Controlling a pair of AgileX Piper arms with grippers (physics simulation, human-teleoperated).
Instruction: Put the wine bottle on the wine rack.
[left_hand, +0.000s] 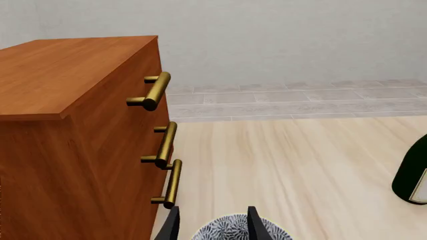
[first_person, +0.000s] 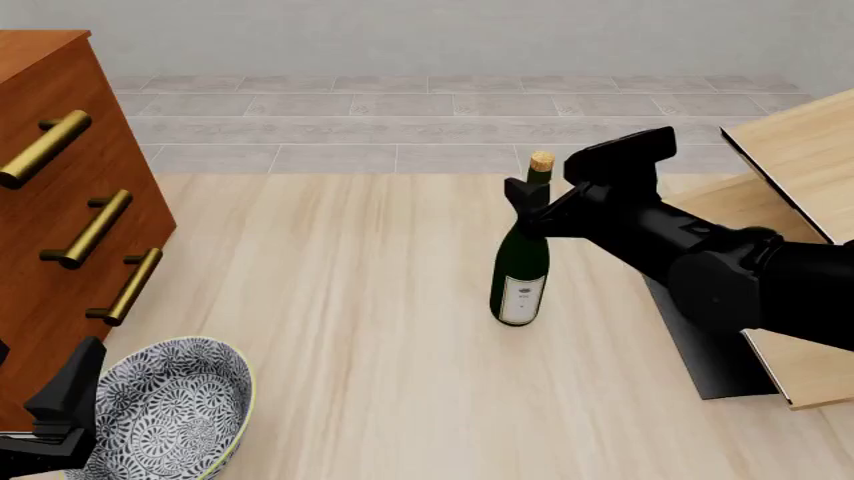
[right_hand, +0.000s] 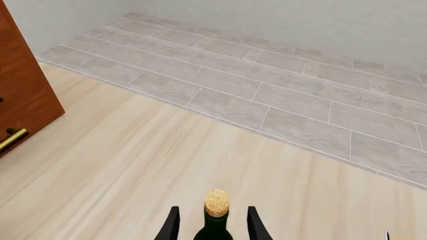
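Right gripper (first_person: 523, 198) set around the neck of the wine bottle (first_person: 521, 270), one finger on either side just under the tan cork (seen plainly in the right wrist view, where the neck stands between the open fingers (right_hand: 171, 226) with clear space on both sides); not yet clamped, merely close about it; bottle upright on the table (first_person: 360, 300), base apparently down, near the middle and just beside the wine rack (first_person: 787, 160) at the right edge; left gripper (first_person: 54, 420) low at the near left corner, fingers apart and bare, hanging over the patterned bowl (first_person: 174, 410) beside the cabinet (first_person: 54, 200). As for progress: reach looks done, grasp at hand, lift and carry to the rack and the laying-down all left, so judged early to middling. By count: one bottle, one cork, one white label, one rack, one bowl, one cabinet with three brass handles (first_person: 47, 148), two arms.
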